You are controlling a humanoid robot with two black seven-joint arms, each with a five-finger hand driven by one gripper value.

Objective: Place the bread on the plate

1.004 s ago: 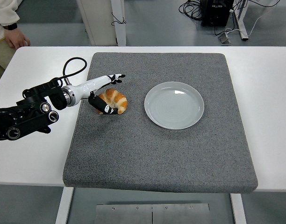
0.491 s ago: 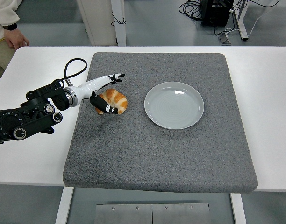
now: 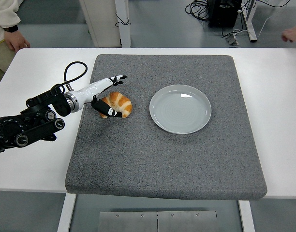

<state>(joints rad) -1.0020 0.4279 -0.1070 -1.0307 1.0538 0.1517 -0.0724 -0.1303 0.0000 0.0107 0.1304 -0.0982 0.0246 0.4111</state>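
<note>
A golden-brown bread roll (image 3: pixel 120 102) lies on the left part of the grey mat (image 3: pixel 167 159). My left hand (image 3: pixel 107 96) reaches in from the left and is open around the roll: the black thumb (image 3: pixel 107 112) curls under its near side, while white fingers (image 3: pixel 114 79) stretch out past its far side. An empty pale plate (image 3: pixel 180 108) sits on the mat to the right of the roll, a short gap away. No right arm shows.
The grey mat covers most of the white table (image 3: pixel 283 121). A person's hand (image 3: pixel 16 39) rests at the table's far left corner, and another hand (image 3: pixel 293 34) shows at the top right edge. A black cable (image 3: pixel 70 72) loops behind my left wrist.
My left arm has hardly moved and the roll lies where it was. A hand has appeared at the top right edge.
</note>
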